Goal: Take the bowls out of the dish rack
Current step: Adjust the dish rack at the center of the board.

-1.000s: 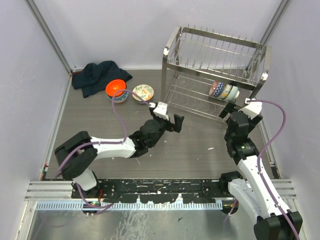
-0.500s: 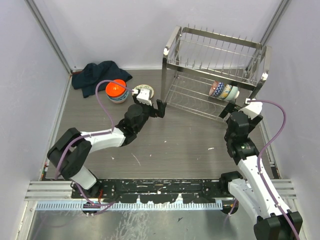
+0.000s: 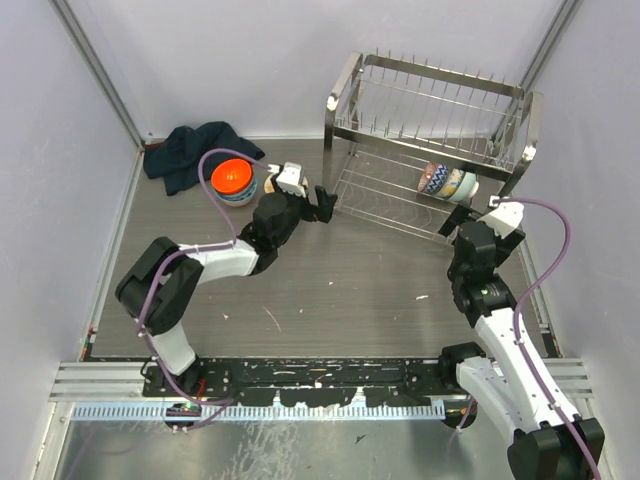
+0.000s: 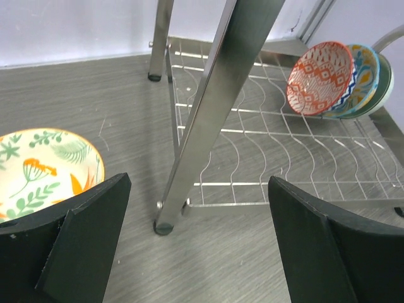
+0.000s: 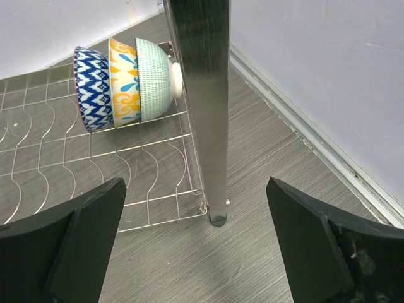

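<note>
Grey wood table (image 3: 380,290): nested bowls (image 5: 123,76) lie on edge on the dish rack's (image 3: 336,100) lower shelf, stacked against its end. Right gripper (image 5: 202,246), jaws apart and empty, faces them past the corner post (image 5: 202,95), so we likely reach in next. Left gripper (image 4: 199,246), wide too, hovers near the rack's left front post.

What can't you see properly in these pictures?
- Leafy bowl: the left arm covers nearly all of it from the top. The picture edge and a finger cut it off in the left wrist view.
- Lower bowl, under the orange bowl: only a rim sliver shows from the top.
- Mint bowl: a post of the dish rack hides part of its foot in the right wrist view.
</note>
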`<state>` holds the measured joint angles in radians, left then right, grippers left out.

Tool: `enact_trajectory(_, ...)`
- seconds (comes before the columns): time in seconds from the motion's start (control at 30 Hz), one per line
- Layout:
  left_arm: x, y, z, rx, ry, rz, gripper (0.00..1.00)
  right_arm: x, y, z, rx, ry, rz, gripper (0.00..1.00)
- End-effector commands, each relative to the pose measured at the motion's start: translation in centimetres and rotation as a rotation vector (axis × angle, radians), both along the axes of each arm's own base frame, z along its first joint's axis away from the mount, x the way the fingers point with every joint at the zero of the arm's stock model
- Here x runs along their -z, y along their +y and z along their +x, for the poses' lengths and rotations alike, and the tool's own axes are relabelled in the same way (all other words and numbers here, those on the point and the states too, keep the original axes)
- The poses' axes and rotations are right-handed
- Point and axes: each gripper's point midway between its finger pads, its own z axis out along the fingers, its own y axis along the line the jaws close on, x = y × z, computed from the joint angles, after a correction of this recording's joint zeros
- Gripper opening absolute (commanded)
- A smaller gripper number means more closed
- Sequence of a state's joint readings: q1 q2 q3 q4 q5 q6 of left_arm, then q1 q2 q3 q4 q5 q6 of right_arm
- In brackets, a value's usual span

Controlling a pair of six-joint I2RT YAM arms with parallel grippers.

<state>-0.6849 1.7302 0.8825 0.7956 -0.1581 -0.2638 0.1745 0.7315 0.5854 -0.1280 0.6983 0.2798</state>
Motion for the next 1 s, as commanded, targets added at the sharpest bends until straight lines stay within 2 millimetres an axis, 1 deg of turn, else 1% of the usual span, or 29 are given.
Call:
enact_trajectory(0.0,-2.6,-1.7,1.3,0.057,-0.083,-0.070,0.98,-2.6,-0.6,0.6,0.043,-0.074,0.005,1.00)
enact_trajectory(0.2,-2.3,-3.2,2.3,0.115,-0.100,-0.070,0.98,-1.8,-1.2,1.2,0.060,-0.062,0.002,1.00)
enact_trajectory(0.47,-1.9,-4.4,2.8,0.183,-0.116,-0.096,0.98,0.1,-3.0,2.0,0.115,-0.049,0.039,1.00)
enact_trajectory(0.6,-2.6,-5.5,2.3,0.252,-0.140,-0.110,0.98,0.6,-3.3,2.2,0.119,-0.062,0.063,1.00)
enact_trajectory(0.77,-2.9,-6.8,1.3,0.344,-0.159,-0.127,0.98,0.9,-3.6,2.4,0.113,-0.059,0.079,1.00)
enact_trajectory(0.83,-3.0,-7.3,0.7,0.384,-0.163,-0.138,0.98,0.8,-3.6,2.3,0.111,-0.066,0.083,1.00)
enact_trajectory(0.97,-2.9,-7.9,-1.1,0.479,-0.178,-0.158,0.99,0.3,-3.5,2.2,0.103,-0.083,0.087,1.00)
